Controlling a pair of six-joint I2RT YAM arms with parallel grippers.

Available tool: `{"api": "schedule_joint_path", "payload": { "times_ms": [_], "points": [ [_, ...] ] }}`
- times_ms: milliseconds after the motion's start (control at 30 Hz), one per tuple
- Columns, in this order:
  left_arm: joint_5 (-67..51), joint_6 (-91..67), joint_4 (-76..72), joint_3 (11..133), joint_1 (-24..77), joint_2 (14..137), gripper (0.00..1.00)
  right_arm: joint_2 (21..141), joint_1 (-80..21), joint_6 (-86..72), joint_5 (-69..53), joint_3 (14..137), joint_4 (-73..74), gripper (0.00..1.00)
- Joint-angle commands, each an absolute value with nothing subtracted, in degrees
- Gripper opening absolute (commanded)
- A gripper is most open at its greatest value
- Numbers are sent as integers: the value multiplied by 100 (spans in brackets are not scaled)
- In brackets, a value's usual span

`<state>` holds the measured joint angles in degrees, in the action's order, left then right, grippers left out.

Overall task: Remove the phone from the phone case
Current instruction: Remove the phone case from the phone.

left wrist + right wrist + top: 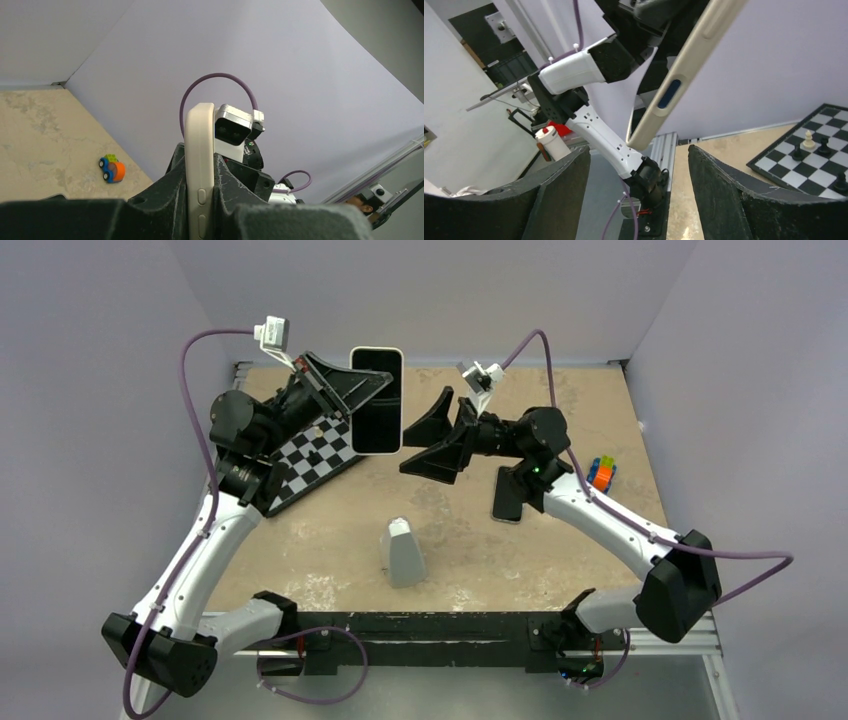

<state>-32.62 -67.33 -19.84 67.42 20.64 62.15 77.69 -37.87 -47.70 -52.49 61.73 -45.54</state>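
Observation:
My left gripper (368, 390) is shut on the phone case (376, 349) and holds it upright in the air above the back of the table. The phone (377, 405) sits in the case, its black screen facing the top camera inside the whitish rim. In the left wrist view the case's pale side edge with two buttons (200, 165) stands clamped between my fingers (165, 200). My right gripper (425, 440) is open and empty just right of the phone, not touching it. In the right wrist view the case edge (679, 75) hangs above my spread jaws (639, 190).
A second black phone (508, 492) lies on the table under the right arm. A grey tapered block (403, 552) stands mid-table. A chessboard (315, 455) with pieces lies under the left gripper. A small toy car (601, 473) is at the right.

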Motion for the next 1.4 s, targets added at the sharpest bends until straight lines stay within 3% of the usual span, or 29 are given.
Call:
{"api": "schedule_joint_path", "payload": {
  "times_ms": [0,133,333,533,800,933,1033,1233,1300,1367],
  "points": [
    [-3044,-6529,-2303,6873,2030,6031,0,7595,-3811,-5260,-5495,6236,-5309,74],
    [-3101,-6612,-2393,6825,2030,6065,0,7736,-3807,-5225,-5429,6434,-5088,69],
    [-3145,-6684,-2449,6794,2030,6059,0,7972,-3812,-5304,-5423,6716,-5093,52],
    [-3174,-6634,-2376,6801,2030,6050,0,8085,-3902,-5216,-5407,6872,-4983,43],
    [-3187,-6509,-2168,6909,2030,5995,0,8083,-3959,-4908,-5423,6902,-4624,40],
    [-3250,-6592,-2168,6968,2030,6003,0,8134,-3970,-4817,-5411,6943,-4564,32],
    [-3278,-6678,-2168,6971,2030,5988,0,8147,-3992,-4577,-5381,7042,-4324,21],
    [-3253,-7437,-1908,6993,2022,6002,0,7926,-4217,-2623,-4963,7163,-2958,11],
    [-3315,-8020,-2090,6958,2021,6096,0,7776,-4432,-1463,-4435,7147,-2291,1],
    [-3387,-8579,-2295,6905,2021,6188,0,7667,-4715,-414,-3811,7118,-1817,0]
  ]
}}
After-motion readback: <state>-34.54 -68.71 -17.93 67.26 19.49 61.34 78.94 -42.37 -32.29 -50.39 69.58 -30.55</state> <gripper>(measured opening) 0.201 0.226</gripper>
